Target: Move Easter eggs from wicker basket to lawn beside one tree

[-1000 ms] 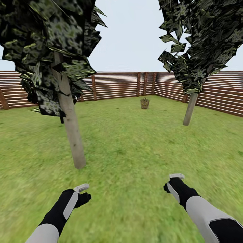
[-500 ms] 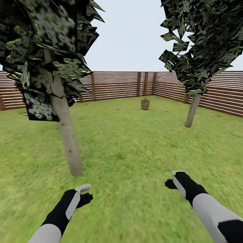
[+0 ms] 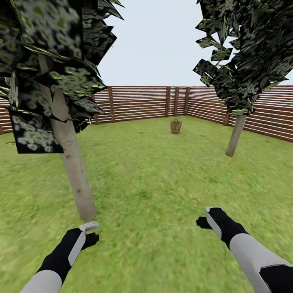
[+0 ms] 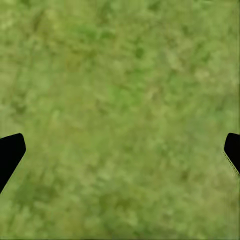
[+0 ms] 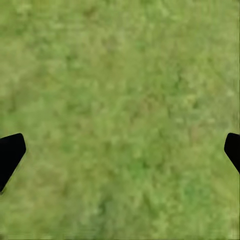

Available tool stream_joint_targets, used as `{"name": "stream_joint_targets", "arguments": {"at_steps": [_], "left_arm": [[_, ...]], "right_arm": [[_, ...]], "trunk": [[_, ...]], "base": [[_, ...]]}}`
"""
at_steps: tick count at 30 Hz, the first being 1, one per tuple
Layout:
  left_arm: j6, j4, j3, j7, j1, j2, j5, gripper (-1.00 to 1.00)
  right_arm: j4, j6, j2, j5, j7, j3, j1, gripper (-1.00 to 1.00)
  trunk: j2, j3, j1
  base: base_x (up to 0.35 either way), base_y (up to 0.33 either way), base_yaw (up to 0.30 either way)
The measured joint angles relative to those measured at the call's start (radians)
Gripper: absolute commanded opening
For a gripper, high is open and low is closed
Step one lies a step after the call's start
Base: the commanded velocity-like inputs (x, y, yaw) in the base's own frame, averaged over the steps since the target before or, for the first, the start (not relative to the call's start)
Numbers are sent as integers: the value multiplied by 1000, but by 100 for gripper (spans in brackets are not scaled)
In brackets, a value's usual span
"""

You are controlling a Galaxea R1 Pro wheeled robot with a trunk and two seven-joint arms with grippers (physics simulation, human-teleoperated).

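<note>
Nearest to us, both arms reach forward low over the lawn [image 3: 162,195]. Our left gripper [image 3: 87,232] hangs just short of the base of the near tree [image 3: 75,179], close to the trunk but apart from it. Our right gripper [image 3: 209,217] is held out over bare grass, well apart from the left one, with open ground on every side. In the left wrist view we see two dark fingertips [image 4: 10,155] at opposite edges of the picture with only grass between them: the left claw is spread wide and holds nothing. The right wrist view shows the same, its fingertips [image 5: 10,155] far apart over grass, touching nothing.

Between the grippers a broad strip of lawn runs straight ahead, free of obstacles. The near tree stands at our left with its dark crown overhead; a second tree [image 3: 236,134] stands farther off at our right, near the right-hand run of the fence [image 3: 138,103]. The gap between the two trunks is wide.

Far ahead, the wicker basket [image 3: 176,126] sits on the grass near the far corner of the garden, just in front of the fence and apart from it. It is too small for us to tell what lies in it.
</note>
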Motion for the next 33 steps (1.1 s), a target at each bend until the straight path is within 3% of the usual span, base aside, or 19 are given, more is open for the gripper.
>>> {"name": "stream_joint_targets", "arguments": {"at_steps": [8, 23, 28, 33], "left_arm": [[-1, -2, 0, 2, 0, -15, -1, 100], [0, 3, 4, -4, 0, -22, 3, 100], [-2, 2, 4, -4, 0, -23, 6, 100], [-2, -4, 3, -4, 0, -37, 11, 100]], "right_arm": [[-2, -8, 1, -4, -1, -21, 0, 100], [-7, -9, -2, 5, 1, -20, 0, 100], [-10, -8, -9, 1, 1, -21, 1, 100], [-11, -8, 2, 7, -1, -13, 1, 100]], "trunk": [[0, 0, 0], [0, 0, 0], [0, 0, 0], [0, 0, 0]], "base": [[275, 0, 0], [324, 0, -6], [340, 0, -228], [340, 0, -297]]}}
